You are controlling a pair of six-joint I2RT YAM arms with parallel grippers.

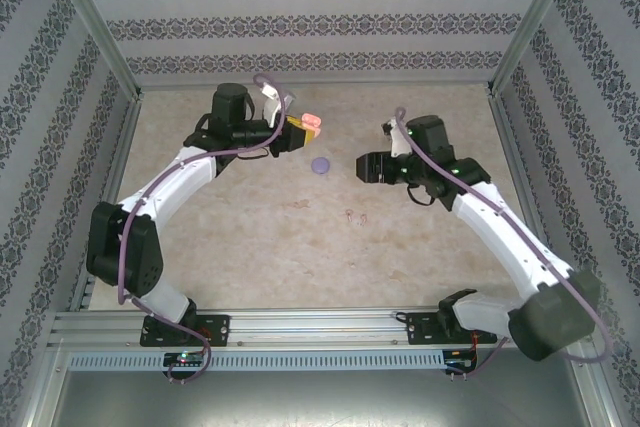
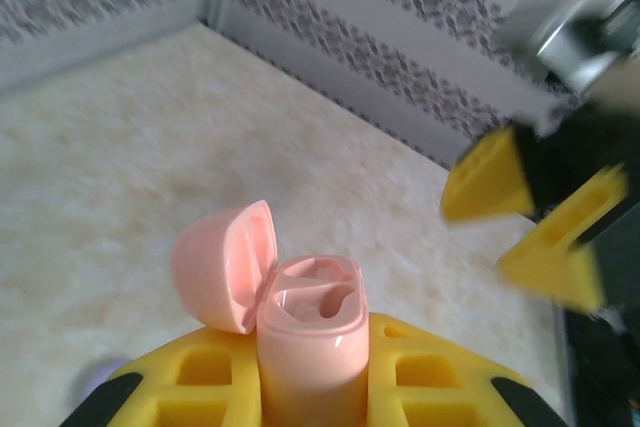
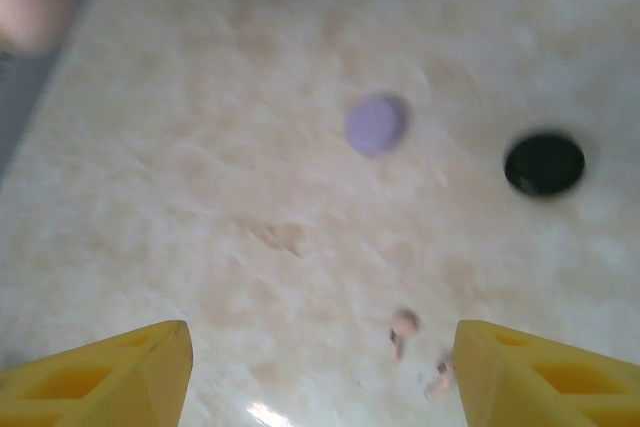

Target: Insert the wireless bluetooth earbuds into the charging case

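My left gripper (image 1: pixel 300 129) is shut on a pale pink charging case (image 2: pixel 310 337) and holds it upright above the table at the back. The case's lid (image 2: pixel 222 267) is hinged open to the left and its two sockets face up. Two pale pink earbuds (image 3: pixel 403 325) (image 3: pixel 440 377) lie loose on the table (image 1: pixel 300 247), also seen from above as the pink earbuds (image 1: pixel 355 215). My right gripper (image 3: pixel 320 382) hangs open above them, its yellow fingers (image 3: pixel 110 377) wide apart. From the left wrist, the right gripper (image 2: pixel 530 212) looks blurred. The black and purple earbuds are out of view.
A shut round purple case (image 1: pixel 321 164) (image 3: pixel 376 125) lies between the two grippers. A round black case (image 3: pixel 544 164) lies to its right. Patterned walls (image 1: pixel 320 27) enclose the table on three sides.
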